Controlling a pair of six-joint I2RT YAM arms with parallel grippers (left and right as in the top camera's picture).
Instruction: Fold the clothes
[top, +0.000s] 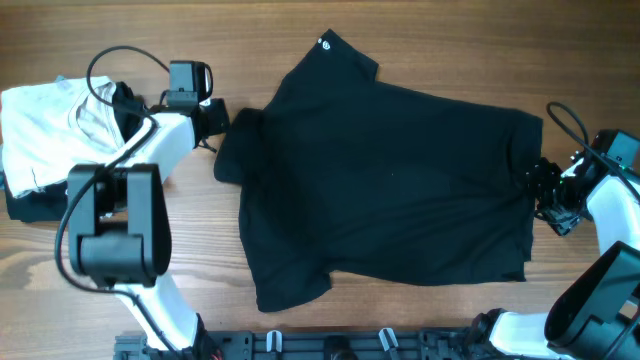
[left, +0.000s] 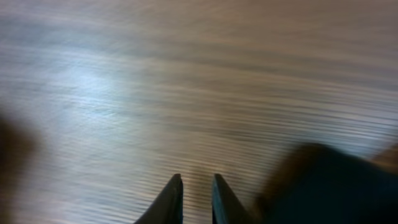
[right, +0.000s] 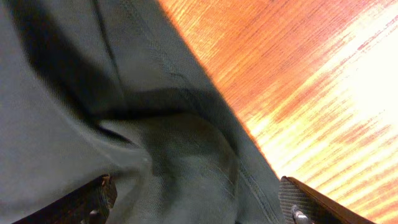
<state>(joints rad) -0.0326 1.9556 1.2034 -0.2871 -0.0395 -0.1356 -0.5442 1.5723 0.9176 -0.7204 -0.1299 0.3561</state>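
Note:
The clothes, a black T-shirt (top: 390, 180), lie spread out across the middle of the wooden table, with a small white logo near the far edge. My left gripper (top: 215, 118) sits just left of the shirt's left sleeve. In the blurred left wrist view its fingers (left: 171, 199) stand almost together, with only bare wood in the thin slit between them; dark fabric (left: 336, 186) shows to the lower right. My right gripper (top: 540, 190) is at the shirt's right edge. In the right wrist view it (right: 194, 180) is wide open, with the shirt's hem (right: 93, 93) lying between the fingers.
A folded white garment (top: 50, 125) lies at the far left on top of a dark one (top: 25, 205). A black cable loops over the left arm (top: 110, 60). The arm bases and a rail (top: 350, 345) run along the front edge.

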